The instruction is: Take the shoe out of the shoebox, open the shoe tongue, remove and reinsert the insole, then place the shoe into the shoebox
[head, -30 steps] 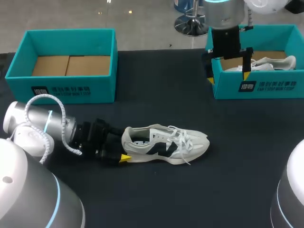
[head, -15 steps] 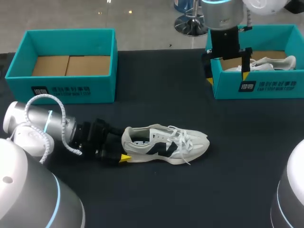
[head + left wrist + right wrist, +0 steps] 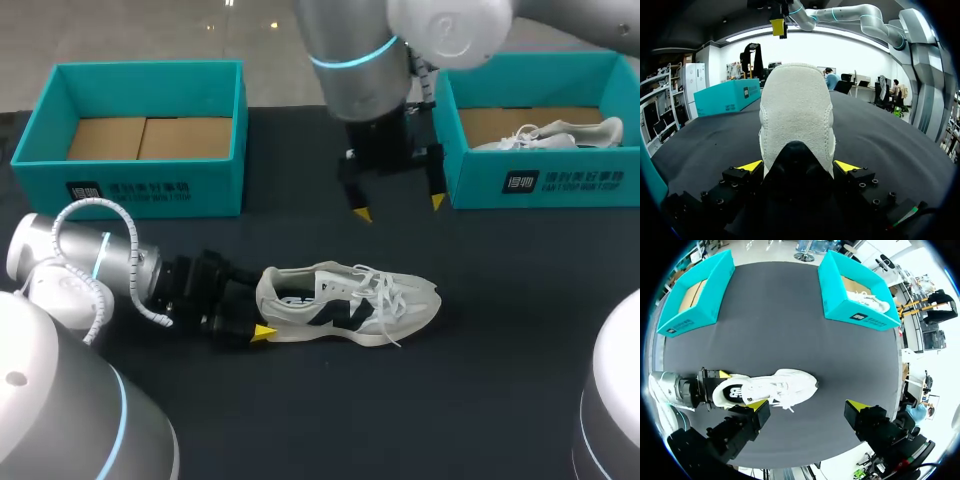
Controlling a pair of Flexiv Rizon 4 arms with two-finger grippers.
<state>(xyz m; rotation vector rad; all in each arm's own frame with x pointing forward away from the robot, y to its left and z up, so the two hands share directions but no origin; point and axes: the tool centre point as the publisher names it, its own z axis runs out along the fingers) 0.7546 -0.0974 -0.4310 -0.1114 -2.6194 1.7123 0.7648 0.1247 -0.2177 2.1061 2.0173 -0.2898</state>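
Shoebox at right (image 3: pixel 480 185) holds shoe (image 3: pixel 545 135); sneaker (image 3: pixel 350 305) on table (image 3: pixel 300 400).

Shoe (image 3: pixel 348 305) sits mid-counter (image 3: pixel 480 380), toe to the right, heel to the left. Left claw (image 3: pixel 798 166) is at the heel, 1 finger touching each side. 2 boxes stand at the far edge: left shoebox (image 3: pixel 130 190) far left, right shoebox (image 3: pixel 540 185) far right with a 2nd shoe (image 3: pixel 545 135) in it. Right claw (image 3: pixel 400 207) hangs behind the shoe, between the boxes, nearer the right one, fingers apart.
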